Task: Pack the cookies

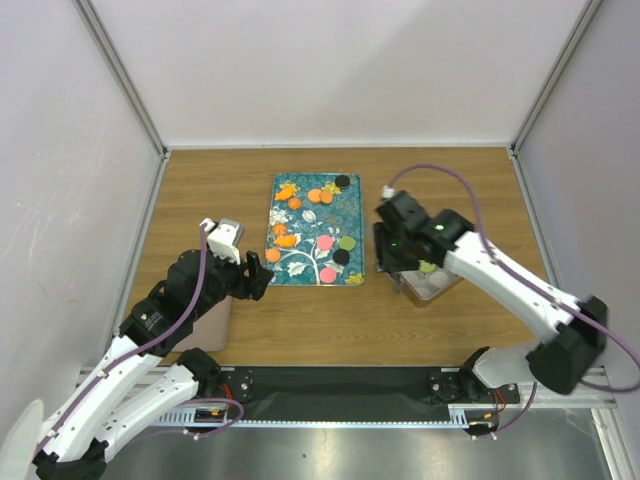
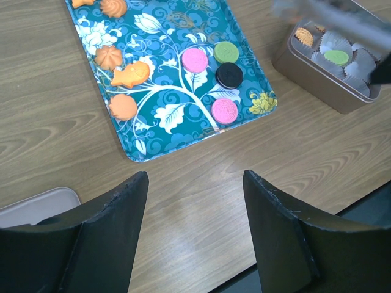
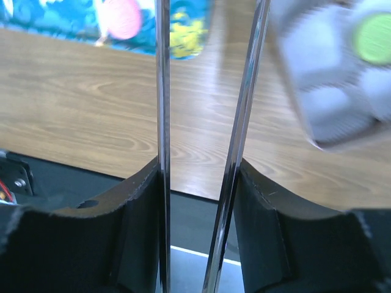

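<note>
While your right tool [image 3: 198, 201] is hanging by the tin [image 2: 305, 76], you are facing a short reach toward nine o'clock in the overhead view. The cookies [image 2: 226, 52] left to pack are lying on the tray [image 1: 352, 210], whose near right corner is sitting just beside the tin. That tool is clamping a pair of metal tongs [image 3: 162, 91]. Their blades are standing apart with nothing showing between them, but the tips are running out of view, so you cannot tell whether they are carrying anything.

Your left tool [image 2: 195, 183] is gaping wide and empty over the worktop [image 2: 183, 232] at seven o'clock of the tray. For the pink, green and black cluster along the tray's right edge, your right arm is probably the nearer one. Those cookies are round, so no long axis is steering the approach; the tray is running twelve to six.

On the tray you are counting two pink, two black, one green and at least four round orange, though the orange prints are muddying that last count. Among the tin's paper cups [image 2: 360, 61], one green and one orange are sitting.
</note>
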Tool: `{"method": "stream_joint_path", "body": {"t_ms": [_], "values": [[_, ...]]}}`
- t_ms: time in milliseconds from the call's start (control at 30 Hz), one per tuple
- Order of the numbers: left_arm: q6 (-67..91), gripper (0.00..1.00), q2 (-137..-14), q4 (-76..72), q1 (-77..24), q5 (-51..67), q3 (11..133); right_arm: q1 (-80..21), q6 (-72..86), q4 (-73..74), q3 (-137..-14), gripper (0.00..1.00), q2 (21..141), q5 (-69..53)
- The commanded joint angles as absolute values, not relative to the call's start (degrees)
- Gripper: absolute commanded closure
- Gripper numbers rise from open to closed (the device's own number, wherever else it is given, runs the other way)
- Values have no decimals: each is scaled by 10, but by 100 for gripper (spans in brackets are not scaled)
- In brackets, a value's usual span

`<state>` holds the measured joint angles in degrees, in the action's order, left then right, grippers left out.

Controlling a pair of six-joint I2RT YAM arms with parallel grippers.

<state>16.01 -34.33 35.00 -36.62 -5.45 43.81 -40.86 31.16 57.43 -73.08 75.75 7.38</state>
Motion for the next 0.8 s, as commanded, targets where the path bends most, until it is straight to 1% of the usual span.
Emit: {"method": "stream_joint_path", "body": {"t_ms": [0,67,300,433,767], "values": [[158,30,-338,341,-372,-62,437,-452,293,553,-778,52,823,66],[158,30,-336,341,-373,-65,437,-469,292,547,-783,52,852,62],[159,30,-337,342,-372,-67,437,-507,309,508,-749,49,881,48],[159,30,-339,341,-372,-67,437,-512,317,497,-731,47,885,48],[159,30,-337,341,-373,-66,437,-512,317,483,-727,47,912,48]]}}
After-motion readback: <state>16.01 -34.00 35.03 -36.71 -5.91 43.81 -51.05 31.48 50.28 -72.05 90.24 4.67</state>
